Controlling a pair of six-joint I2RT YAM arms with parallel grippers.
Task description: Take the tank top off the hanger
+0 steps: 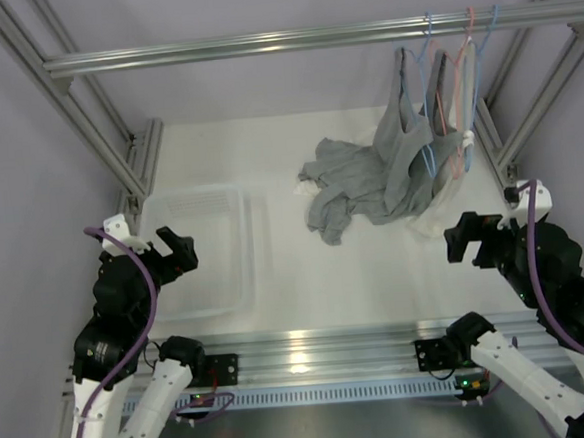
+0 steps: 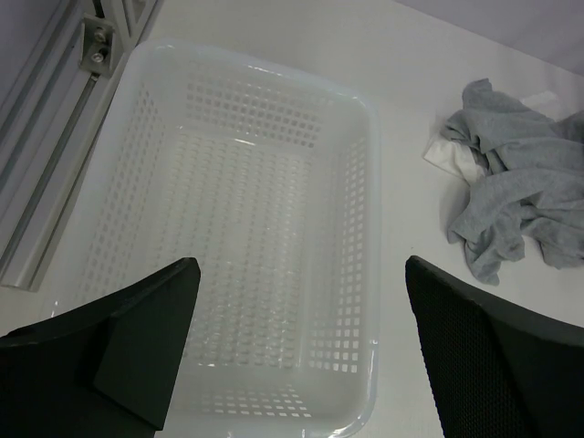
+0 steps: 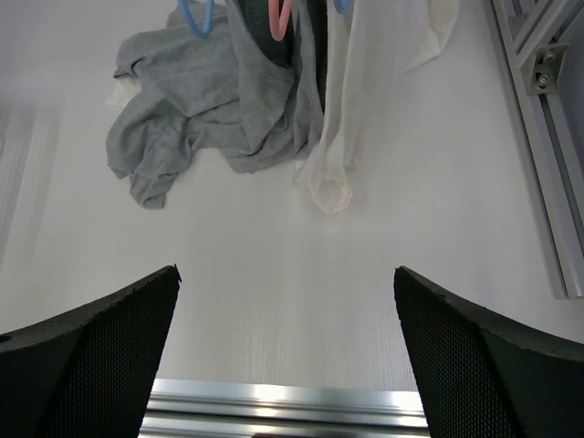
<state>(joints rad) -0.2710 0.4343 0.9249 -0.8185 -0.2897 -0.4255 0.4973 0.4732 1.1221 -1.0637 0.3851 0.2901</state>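
- Showing the approach step: no grasp made yet on the tank top (image 1: 404,136) or on any hanger.
- Hanging the tank top, grey, from the rail (image 1: 260,43) at far right, its lower end trailing onto the surface (image 1: 296,269) and touching a grey heap (image 1: 344,180).
- Crowding it among a blue hanger (image 3: 194,16), a pink hanger (image 3: 279,11) and a white garment (image 3: 338,109) just beside it; cannot tell which hanger is carrying it.
- Holding the right tool (image 1: 466,237) wide open and empty, well above the surface, on the near side of the hanging garments.
- Holding the left tool (image 1: 174,249) wide open and empty above the basket (image 1: 195,193), well apart from the garments.
- Calling next, by judgement, for:
  - raising the right tool toward the tank top's upper part;
  - closing on a strap or the fabric under it;
  - drawing that strap off the hanger's end.
- Leaving the left tool, likely, for steadying the hanger against swinging.
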